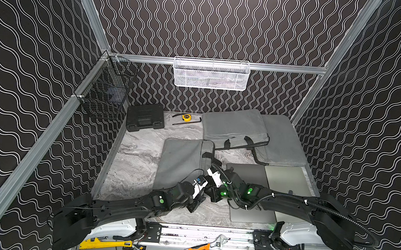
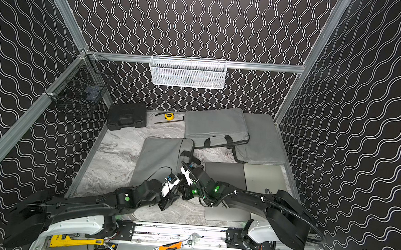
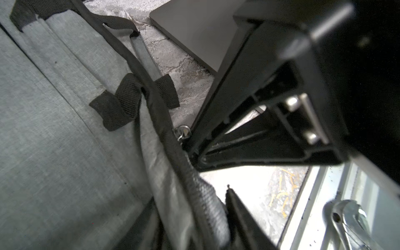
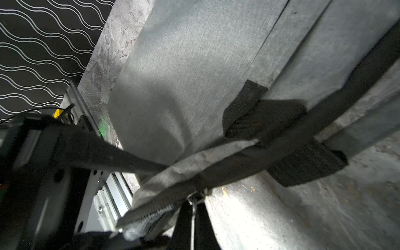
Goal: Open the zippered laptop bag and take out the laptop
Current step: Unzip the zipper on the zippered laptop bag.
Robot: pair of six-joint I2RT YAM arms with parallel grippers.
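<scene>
Starting the unzip, we clench the right claw on the zipper pull of the laptop bag lying flat on the worktop, cannot tell whether the left claw grips its rim, and judge a steady pull along the teeth comes next.

No legible text, label or number anywhere.

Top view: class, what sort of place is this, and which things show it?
Probably a robot lab work cell: left arm and right arm mounted on a front rail, aluminium frame enclosing the table, adjustable wrench by the rail.
</scene>
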